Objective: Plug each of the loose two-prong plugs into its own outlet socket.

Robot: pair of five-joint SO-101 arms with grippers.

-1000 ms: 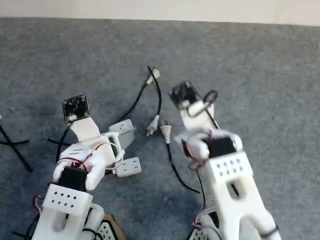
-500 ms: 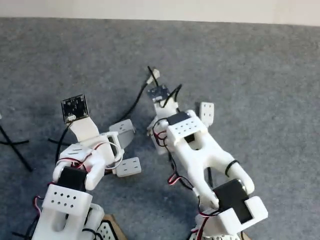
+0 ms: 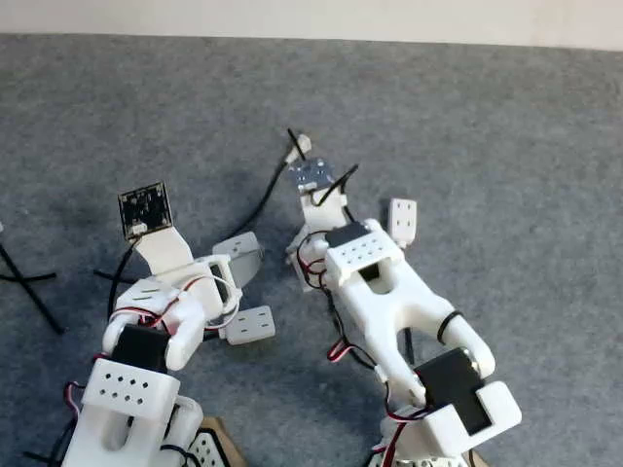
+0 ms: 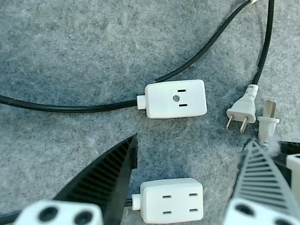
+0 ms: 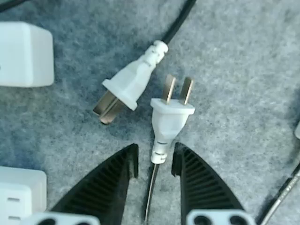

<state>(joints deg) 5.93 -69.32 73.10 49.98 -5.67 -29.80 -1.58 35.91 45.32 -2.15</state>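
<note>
Two white two-prong plugs lie side by side on the grey carpet: one on a black cable, one with its prongs pointing away. My right gripper is open narrowly, a finger on each side of that second plug's cord end, apart from it. In the high view the right arm covers both plugs. My left gripper hangs wide open above two white outlet sockets, a far one and a near one. The same plugs lie beside them.
A third socket lies beside the right arm, and another plug lies farther back on its black cable. Black cables cross the carpet between the arms. Black cables also show at the left edge.
The right arm has swung down from a raised pose and lowered its gripper over the two plugs; in the last half second it barely moved. The left arm stays still.
</note>
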